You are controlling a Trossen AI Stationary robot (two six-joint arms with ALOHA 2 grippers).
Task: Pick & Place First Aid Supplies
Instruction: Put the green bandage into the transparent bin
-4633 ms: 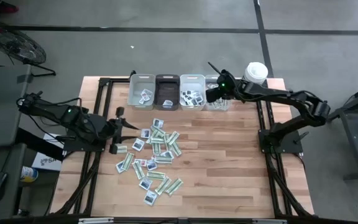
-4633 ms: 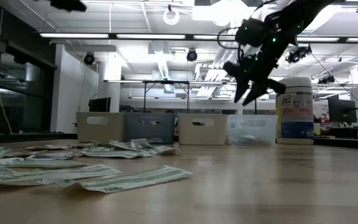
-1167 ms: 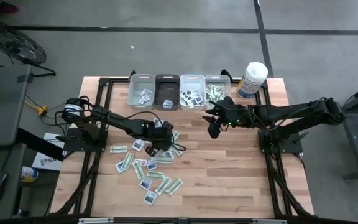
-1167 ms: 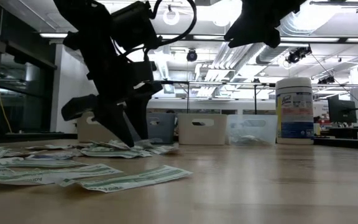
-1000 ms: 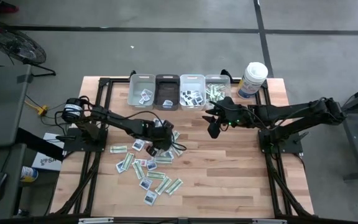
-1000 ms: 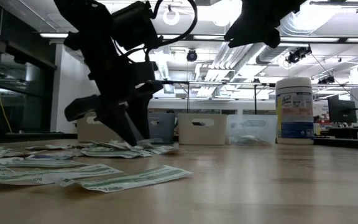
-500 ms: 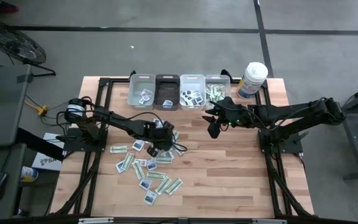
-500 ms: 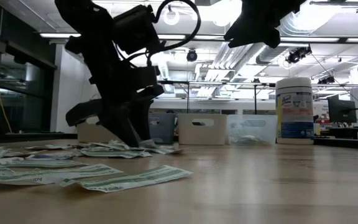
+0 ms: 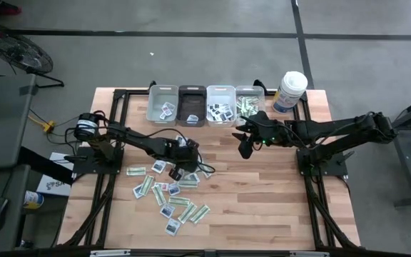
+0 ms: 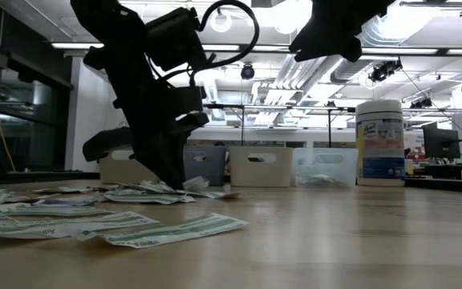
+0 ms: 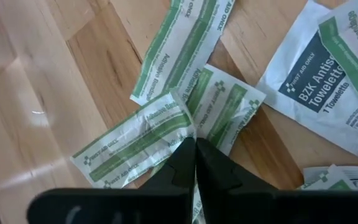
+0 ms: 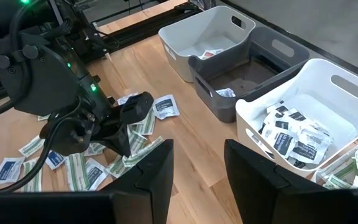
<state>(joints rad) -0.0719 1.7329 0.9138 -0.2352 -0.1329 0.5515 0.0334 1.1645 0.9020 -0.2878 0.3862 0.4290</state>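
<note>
The first aid supplies (image 9: 177,182) lie scattered flat on the wooden table: green-and-white strips and white squares with dark-blue print. My left gripper (image 9: 183,163) is down on the far part of this pile, shut, with its fingertips (image 11: 195,148) at a green-and-white strip packet (image 11: 132,142). A folded green strip (image 11: 224,104) and a towelette packet (image 11: 316,87) lie right beside them. My right gripper (image 9: 245,148) hangs open above the table, between the pile and the bins, with nothing between its fingers (image 12: 154,168). My left gripper meets the green-and-white strip packet at its end (image 11: 178,127), where the paper is buckled just ahead of the shut fingertips. The fingers come steeply from above and hide the contact itself. The rest of the packet lies flat on the table.
Four small bins (image 9: 163,106) (image 9: 192,106) (image 9: 220,106) (image 9: 250,100) stand in a row at the far edge, some holding packets. A tall white canister (image 9: 292,89) stands right of them. Bare wood stretches across the table's right half (image 9: 262,200).
My left gripper has come down onto the far part of the pile and has shut its fingers there. In the low view a packet edge beside the fingertips now stands a little raised. The right arm has moved up and across.
</note>
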